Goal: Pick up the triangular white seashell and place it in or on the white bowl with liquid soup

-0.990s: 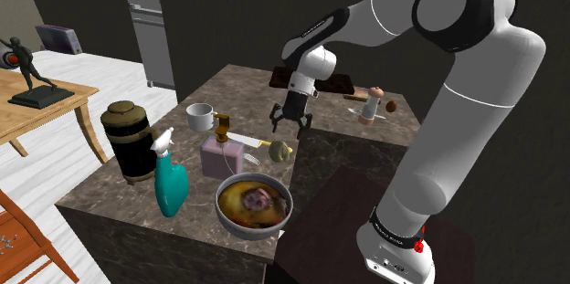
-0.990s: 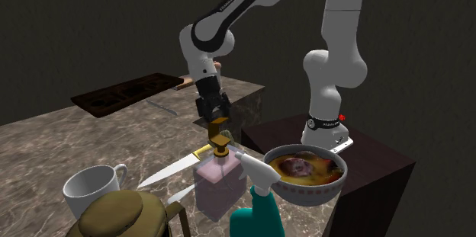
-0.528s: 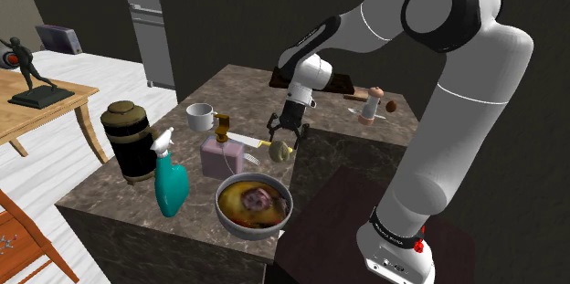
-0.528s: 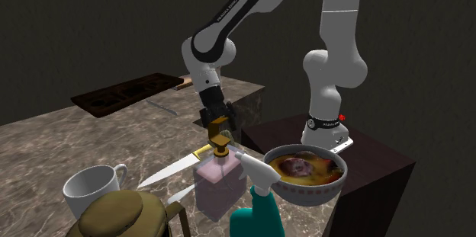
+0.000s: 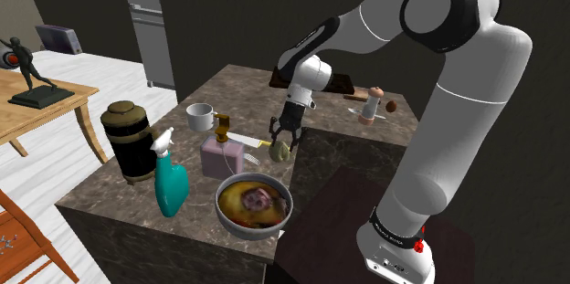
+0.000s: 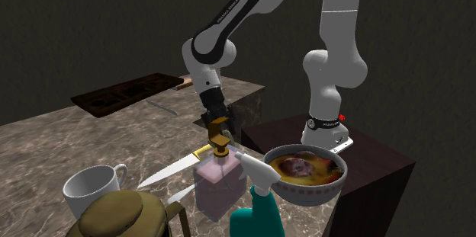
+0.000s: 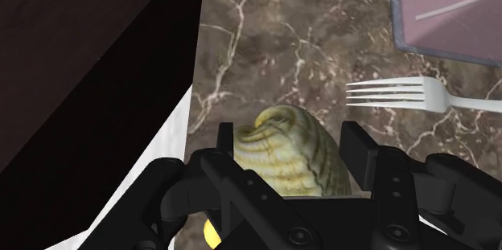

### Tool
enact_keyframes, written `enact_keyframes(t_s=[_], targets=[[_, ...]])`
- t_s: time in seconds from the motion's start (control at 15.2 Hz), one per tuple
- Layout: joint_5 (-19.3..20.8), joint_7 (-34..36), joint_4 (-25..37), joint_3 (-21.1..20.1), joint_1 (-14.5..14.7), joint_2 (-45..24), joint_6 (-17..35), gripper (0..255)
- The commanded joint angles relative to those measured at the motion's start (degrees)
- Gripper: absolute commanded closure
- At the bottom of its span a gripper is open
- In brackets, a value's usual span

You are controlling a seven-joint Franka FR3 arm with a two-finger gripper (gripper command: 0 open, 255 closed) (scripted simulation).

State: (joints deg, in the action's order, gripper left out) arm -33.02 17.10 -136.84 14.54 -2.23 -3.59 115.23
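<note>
The seashell is olive-yellow with dark stripes and lies on the marble counter close to its edge. My gripper is down over it, and the two fingers press against its sides. The shell rests on the counter under the hand, beside a pink bottle. In the second exterior view the gripper covers most of the shell. The soup bowl, grey-rimmed with yellowish soup, stands at the counter's near corner, a short way from the shell. Its rim also shows in the second exterior view.
A pink soap bottle, a knife and a fork lie close to the shell. A teal spray bottle, a dark jar and a white mug stand further along the counter. A dark tray and a pepper mill are behind.
The gripper has come down onto the seashell and its fingers have closed from wide apart to against the shell's sides. The shell has not left the counter.
</note>
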Motion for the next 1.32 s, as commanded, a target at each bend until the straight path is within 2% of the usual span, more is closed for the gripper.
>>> enact_keyframes(t_s=[0.0,0.53,1.25], targets=[[0.0,0.0,0.0,0.0,0.0,0.0,0.0,255],[0.0,0.0,0.0,0.0,0.0,0.0,0.0,255],[3.5,5.2,1.9,0.3,-0.2,6.4,-6.5,255]])
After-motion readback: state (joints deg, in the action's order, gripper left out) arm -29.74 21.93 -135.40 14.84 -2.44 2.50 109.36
